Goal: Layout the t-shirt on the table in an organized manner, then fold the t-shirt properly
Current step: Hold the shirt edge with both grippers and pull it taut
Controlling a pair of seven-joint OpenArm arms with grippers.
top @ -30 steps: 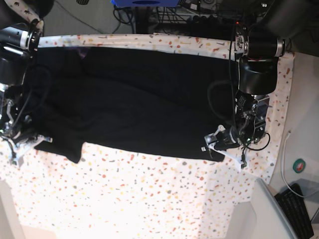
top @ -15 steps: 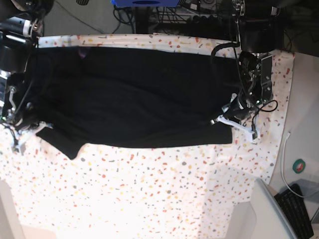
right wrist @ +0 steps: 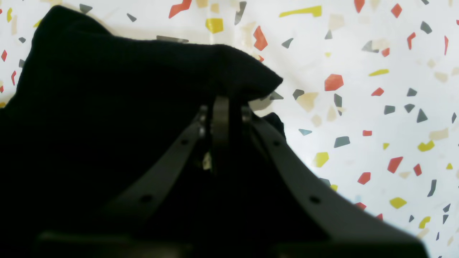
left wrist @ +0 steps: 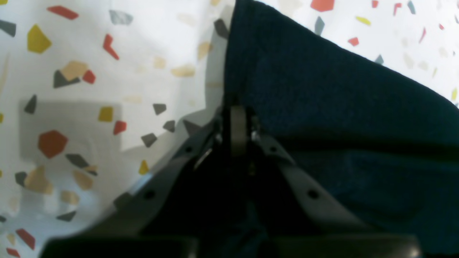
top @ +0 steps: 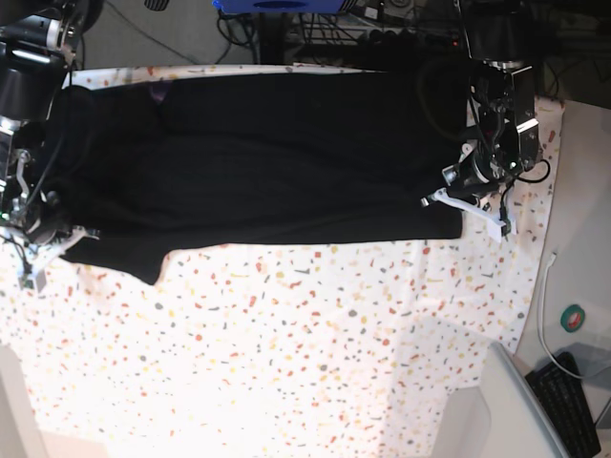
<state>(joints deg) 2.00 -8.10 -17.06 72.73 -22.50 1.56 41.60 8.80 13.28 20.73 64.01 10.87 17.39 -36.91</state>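
Going from the left of the base view, the right gripper (top: 38, 250) sits at the shirt's (top: 258, 162) near left corner, by the sleeve that hangs down in a short tab; its wrist view shows the jaws together with a bunched fold of black cloth pinched between them, so it is clamped on the shirt. The shirt itself lies across the far half of the bench (top: 286, 363), stretched long from left to right, its near edge almost straight, a small purple patch (top: 158, 93) showing near the far left corner. At the right end the left gripper (top: 465, 202) is at the shirt's near right corner, and its wrist view shows the jaws closed on the cloth edge, which lies flat on the bench. By the look of it the shirt is light, limp and not fragile: it drapes, bunches and sags wherever it is not held, and it probably drags rather than slides on the cloth-covered bench. It seems best taken at corners, hems or the sleeve seam, with both ends held at once and kept in gentle tension so the middle does not wrinkle or fold under.
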